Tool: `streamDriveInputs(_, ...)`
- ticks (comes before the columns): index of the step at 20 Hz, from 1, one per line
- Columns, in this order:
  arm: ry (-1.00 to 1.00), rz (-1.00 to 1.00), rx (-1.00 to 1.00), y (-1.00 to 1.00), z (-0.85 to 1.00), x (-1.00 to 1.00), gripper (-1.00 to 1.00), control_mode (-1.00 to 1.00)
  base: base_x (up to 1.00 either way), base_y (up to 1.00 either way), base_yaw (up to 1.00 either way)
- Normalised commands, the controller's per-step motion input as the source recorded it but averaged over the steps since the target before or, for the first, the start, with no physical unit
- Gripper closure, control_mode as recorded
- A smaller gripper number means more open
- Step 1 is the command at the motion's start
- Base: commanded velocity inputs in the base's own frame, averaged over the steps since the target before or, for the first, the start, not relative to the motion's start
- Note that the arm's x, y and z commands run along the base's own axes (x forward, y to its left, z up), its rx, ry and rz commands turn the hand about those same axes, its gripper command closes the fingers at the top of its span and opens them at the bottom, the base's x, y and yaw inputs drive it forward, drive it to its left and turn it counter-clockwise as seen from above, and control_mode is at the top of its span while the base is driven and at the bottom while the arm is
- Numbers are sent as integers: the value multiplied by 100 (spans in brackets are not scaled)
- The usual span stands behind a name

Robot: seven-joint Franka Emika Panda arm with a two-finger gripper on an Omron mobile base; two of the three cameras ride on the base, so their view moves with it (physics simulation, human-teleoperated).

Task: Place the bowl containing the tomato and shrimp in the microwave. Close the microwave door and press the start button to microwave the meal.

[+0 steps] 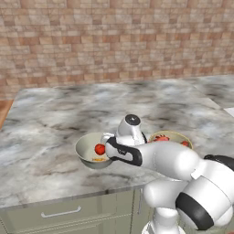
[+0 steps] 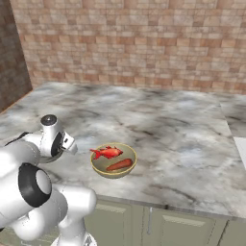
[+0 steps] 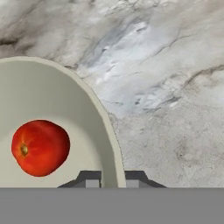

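The pale bowl [image 1: 87, 148] sits on the marble counter near its front edge, with the red tomato [image 1: 100, 149] and a small orange shrimp [image 1: 97, 159] inside. My gripper [image 1: 109, 140] comes down on the bowl's right rim. In the hand view the bowl [image 3: 52, 96] curves in from the left with the tomato [image 3: 40, 148] in it. There the gripper [image 3: 113, 180] straddles the rim, one fingertip inside the wall and one outside, both pressed against it. The microwave and its door are out of view.
A smaller tan bowl [image 2: 114, 163] with a red fish [image 2: 108, 153] and an orange stick [image 2: 119, 165] stands just right of my hand. The marble counter [image 1: 55, 109] runs back to a brick wall [image 1: 114, 41]. Grey-green cabinet drawers [image 1: 59, 212] lie below the front edge.
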Motion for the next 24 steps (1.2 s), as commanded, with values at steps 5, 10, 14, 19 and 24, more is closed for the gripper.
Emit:
streamDriveInputs(5, -5, 0, 2, -2, 5, -8, 100, -100, 0, 0, 0)
streamDriveInputs(10, -3, -10, 2, -25, 45, -14, 100, -100, 0, 0, 0)
streamDriveInputs(14, 0, -18, 3, -45, 73, -12, 100, -100, 0, 0, 0)
streamDriveInputs(19, -5, -22, 7, -63, 69, -24, 100, -100, 0, 0, 0)
streamDriveInputs(24, -9, -23, 15, -89, 57, -35, 100, -100, 0, 0, 0)
